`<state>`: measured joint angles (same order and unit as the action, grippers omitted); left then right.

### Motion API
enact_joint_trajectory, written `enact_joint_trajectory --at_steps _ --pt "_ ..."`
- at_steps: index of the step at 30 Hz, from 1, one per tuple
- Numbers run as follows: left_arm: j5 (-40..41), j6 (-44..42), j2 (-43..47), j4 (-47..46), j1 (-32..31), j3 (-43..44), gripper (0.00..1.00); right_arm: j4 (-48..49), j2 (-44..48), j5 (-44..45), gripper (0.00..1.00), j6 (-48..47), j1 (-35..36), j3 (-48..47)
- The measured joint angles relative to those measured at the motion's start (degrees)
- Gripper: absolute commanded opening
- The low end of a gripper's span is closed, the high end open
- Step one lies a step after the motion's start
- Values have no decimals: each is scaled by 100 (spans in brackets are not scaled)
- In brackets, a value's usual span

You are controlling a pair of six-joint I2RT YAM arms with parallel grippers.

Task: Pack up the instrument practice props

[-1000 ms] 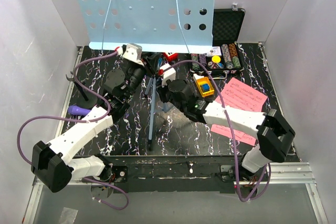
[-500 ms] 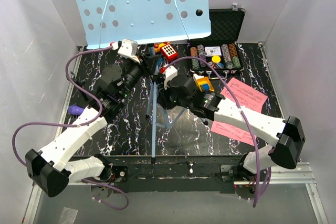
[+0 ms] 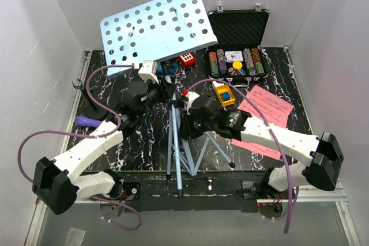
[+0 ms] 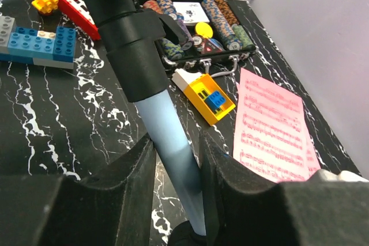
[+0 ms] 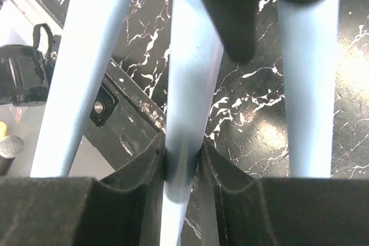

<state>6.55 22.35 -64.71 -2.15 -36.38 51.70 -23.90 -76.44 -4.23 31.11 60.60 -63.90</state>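
Note:
The light-blue perforated music stand [image 3: 155, 27] leans back, its desk over the table's far left and its tripod legs [image 3: 196, 154] fanned toward the near edge. My left gripper [image 3: 164, 92] is shut on the stand's pole [image 4: 167, 136] just below its black collar. My right gripper [image 3: 185, 124] is shut on a light-blue tube [image 5: 185, 113] lower down, among the legs. Two pink sheet-music pages [image 3: 265, 105] lie at the right; one also shows in the left wrist view [image 4: 271, 125]. The purple microphone [image 3: 86, 121] lies at the left beside the black mic stand [image 3: 92, 105].
An open black case of poker chips [image 3: 236, 56] stands at the back right. A red toy [image 3: 186, 60] and a yellow toy [image 3: 223, 94] lie near it. Blue bricks [image 4: 40, 44] lie behind the pole. White walls close in both sides.
The stand has been lowered: its desk came down and the legs swung out to the near edge. Both grippers stayed on it and shifted nearer the front.

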Motion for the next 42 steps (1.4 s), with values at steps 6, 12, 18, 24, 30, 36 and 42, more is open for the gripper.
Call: enact_joint_trajectory --at_steps 6,12,18,24,30,36,42 --pt "111 120 -234 -317 63 -146 0 267 -46 105 1 247 -42 164" --pt "118 195 -315 -590 63 -280 0 299 -46 116 1 369 -57 199" --pt "157 96 -420 -385 61 -68 0 280 -42 170 1 479 -63 170" --pt "310 -155 -522 474 59 638 0 -7 9 249 1 474 -63 -177" --pt "442 -282 -520 686 57 841 0 35 109 345 1 472 -55 -212" --pt "483 -310 -474 623 57 789 0 118 109 407 1 457 -31 -188" --pt "562 -431 -308 326 74 483 0 472 105 415 1 393 -9 35"
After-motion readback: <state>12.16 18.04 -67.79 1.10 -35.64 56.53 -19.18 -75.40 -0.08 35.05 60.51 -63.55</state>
